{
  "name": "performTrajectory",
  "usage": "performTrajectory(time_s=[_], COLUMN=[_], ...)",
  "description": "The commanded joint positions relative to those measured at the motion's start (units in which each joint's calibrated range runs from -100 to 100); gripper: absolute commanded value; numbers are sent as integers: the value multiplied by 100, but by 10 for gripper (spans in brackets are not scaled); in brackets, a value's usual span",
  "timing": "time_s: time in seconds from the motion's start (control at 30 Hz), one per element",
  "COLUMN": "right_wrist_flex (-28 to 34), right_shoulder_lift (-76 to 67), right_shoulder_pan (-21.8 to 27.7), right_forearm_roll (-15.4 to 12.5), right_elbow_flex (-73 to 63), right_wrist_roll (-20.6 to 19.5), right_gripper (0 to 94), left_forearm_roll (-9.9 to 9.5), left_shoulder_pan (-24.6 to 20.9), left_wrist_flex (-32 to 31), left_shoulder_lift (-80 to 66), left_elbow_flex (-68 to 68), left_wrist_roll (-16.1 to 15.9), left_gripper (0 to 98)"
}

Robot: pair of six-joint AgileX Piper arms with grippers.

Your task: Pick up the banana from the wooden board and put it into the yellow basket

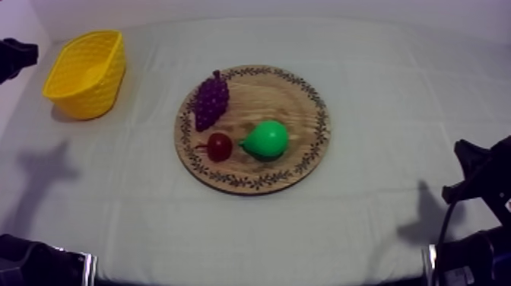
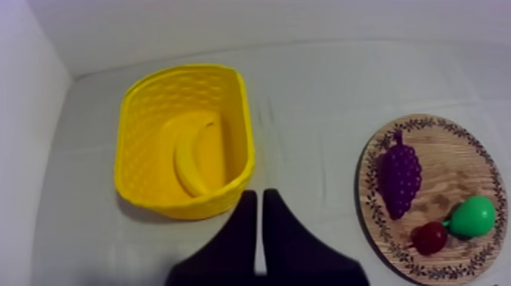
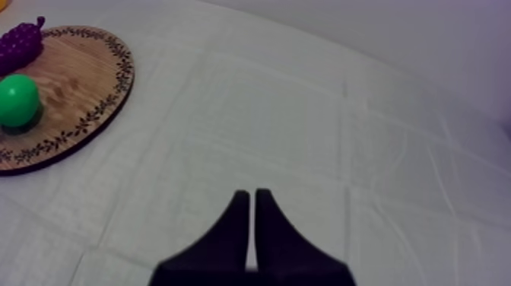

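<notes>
The banana lies inside the yellow basket, curved along its floor. In the top view the basket stands at the far left of the table. My left gripper hovers high up beside the basket, fingers together as a narrow wedge, holding nothing. The round wooden board sits mid-table and carries a bunch of grapes, a small red fruit and a green pear. My right gripper is shut on nothing over bare cloth, to the right of the board.
Part of my left arm shows at the upper left edge beside the basket. My right arm sits low at the right edge. Open cloth lies between the basket and the board and along the table's front.
</notes>
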Motion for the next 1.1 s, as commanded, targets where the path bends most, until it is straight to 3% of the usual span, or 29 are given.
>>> performTrajectory(time_s=[0.0, 0.57, 1.07], right_wrist_flex=[2, 2, 2], right_shoulder_lift=[-3, -3, -3], right_shoulder_pan=[2, 2, 2], right_forearm_roll=[1, 1, 1], right_elbow_flex=[-5, -5, -5], right_wrist_roll=[2, 2, 2], right_gripper=[6, 6, 6], left_forearm_roll=[17, 61, 118], left_shoulder_pan=[-39, -344, -368], left_wrist_flex=[-363, -1762, -1806], left_shoulder_lift=[-415, -2622, -4307], left_elbow_flex=[633, 3540, 5213], left_wrist_roll=[4, 112, 329], left_gripper=[2, 1, 0])
